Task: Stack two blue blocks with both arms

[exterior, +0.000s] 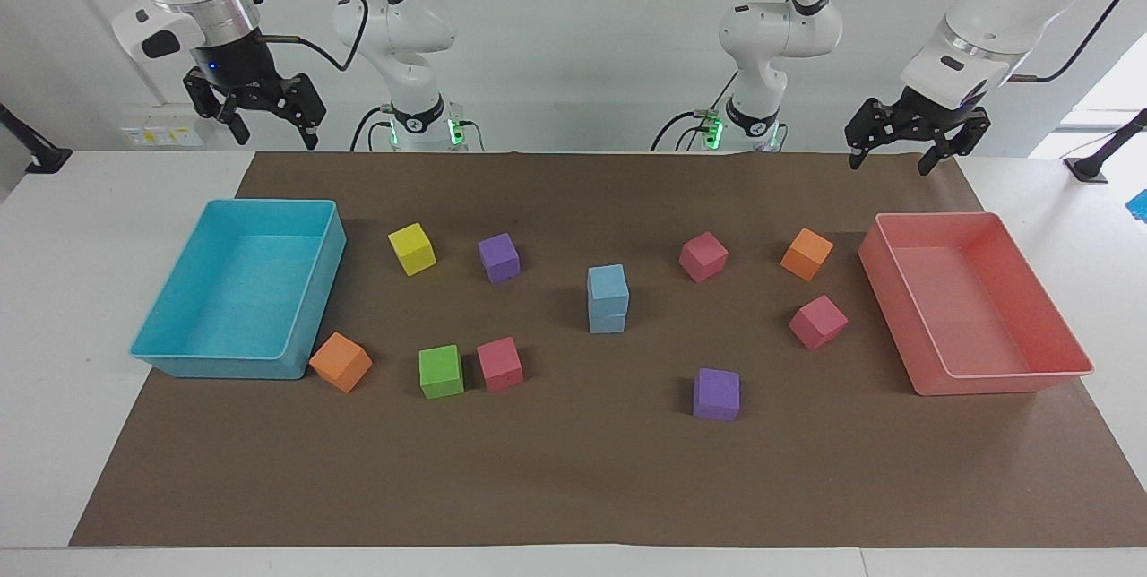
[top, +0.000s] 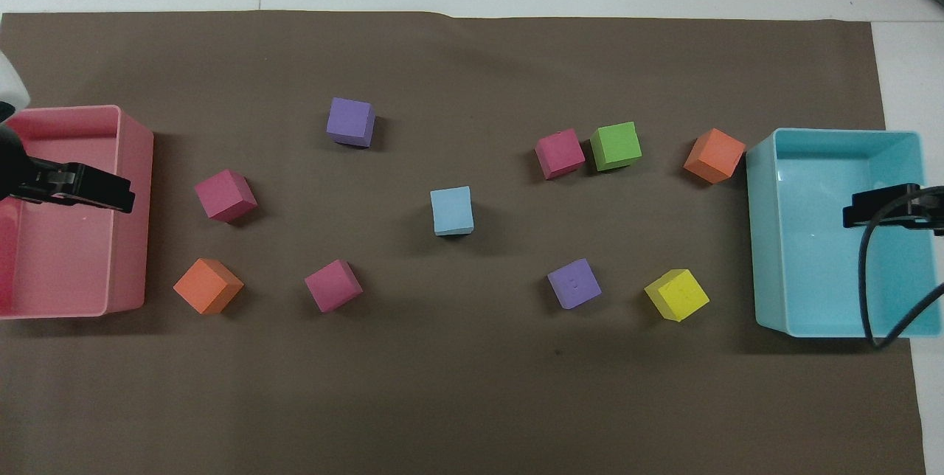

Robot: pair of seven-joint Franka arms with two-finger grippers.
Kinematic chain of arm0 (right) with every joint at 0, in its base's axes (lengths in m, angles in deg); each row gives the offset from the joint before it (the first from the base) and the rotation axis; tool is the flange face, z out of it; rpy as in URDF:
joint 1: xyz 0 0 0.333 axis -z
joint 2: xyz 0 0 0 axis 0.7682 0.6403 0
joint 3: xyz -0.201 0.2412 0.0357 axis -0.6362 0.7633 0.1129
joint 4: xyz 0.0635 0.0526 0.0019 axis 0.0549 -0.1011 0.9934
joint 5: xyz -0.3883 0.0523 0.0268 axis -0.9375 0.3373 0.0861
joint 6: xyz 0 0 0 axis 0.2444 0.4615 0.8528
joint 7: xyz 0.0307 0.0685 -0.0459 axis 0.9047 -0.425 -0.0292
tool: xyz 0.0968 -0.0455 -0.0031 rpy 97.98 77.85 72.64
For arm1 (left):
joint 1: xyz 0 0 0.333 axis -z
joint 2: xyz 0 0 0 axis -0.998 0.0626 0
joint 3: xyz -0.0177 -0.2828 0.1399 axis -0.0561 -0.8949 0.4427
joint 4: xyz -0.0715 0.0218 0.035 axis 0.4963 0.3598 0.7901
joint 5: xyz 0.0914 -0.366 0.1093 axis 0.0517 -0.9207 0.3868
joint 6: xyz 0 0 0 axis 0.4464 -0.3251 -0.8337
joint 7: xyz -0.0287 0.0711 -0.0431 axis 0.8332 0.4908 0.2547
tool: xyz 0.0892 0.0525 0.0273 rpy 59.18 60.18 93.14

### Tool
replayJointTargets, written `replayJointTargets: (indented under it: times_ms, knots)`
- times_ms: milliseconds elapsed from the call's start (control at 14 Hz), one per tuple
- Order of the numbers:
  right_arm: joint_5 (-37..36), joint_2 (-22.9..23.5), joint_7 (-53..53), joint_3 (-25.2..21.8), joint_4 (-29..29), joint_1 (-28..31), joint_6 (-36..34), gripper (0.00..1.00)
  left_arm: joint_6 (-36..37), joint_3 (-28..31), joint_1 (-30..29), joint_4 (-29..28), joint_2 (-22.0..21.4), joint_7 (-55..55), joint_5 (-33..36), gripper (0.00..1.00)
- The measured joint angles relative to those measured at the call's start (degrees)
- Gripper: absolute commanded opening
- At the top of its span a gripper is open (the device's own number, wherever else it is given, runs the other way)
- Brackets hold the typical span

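Two blue blocks stacked at mid-bench. The upper blue block (exterior: pixel 608 281) sits squarely on the lower blue block (exterior: pixel 607 322), edges nearly flush; from overhead only the top face (top: pixel 452 210) shows. The stack stands on the brown paper (exterior: pixel 573 478) about midway between the two trays, touched by neither arm.

The right gripper (exterior: pixel 264 122) hangs high over the middle of the bench's depth, at the right arm's end, above the cyan tray (exterior: pixel 300 290), its jaws apart and holding nothing. The left gripper (exterior: pixel 905 150) hangs over the pink tray (exterior: pixel 896 290) at the left arm's end, jaws likewise apart and holding nothing.

Loose cubes surround the stack. Toward the cyan tray: a yellow cube (exterior: pixel 412 249), a purple cube (exterior: pixel 499 257), a green cube (exterior: pixel 441 371) just beside a pink cube (exterior: pixel 500 364), and an orange cube (exterior: pixel 340 362) against the tray's corner. Toward the pink tray: two pink cubes (exterior: pixel 703 256) (exterior: pixel 818 322), an orange cube (exterior: pixel 806 254), and a second purple cube (exterior: pixel 717 394), farthest from the robots.
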Motion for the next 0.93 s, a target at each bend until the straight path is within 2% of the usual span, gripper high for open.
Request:
replayJointTargets:
  times_ms: [285,925]
  knots:
    - [-0.01,0.61,-0.14,-3.0,2.96,-3.52,-2.08,1.0,0.03,0.0,0.0,0.0,0.0,0.0,0.0,1.0]
    - [-0.01,0.33,-0.19,-3.44,4.24,-3.51,-3.94,1.0,0.07,-0.01,-0.01,0.0,0.0,0.0,0.0,1.0]
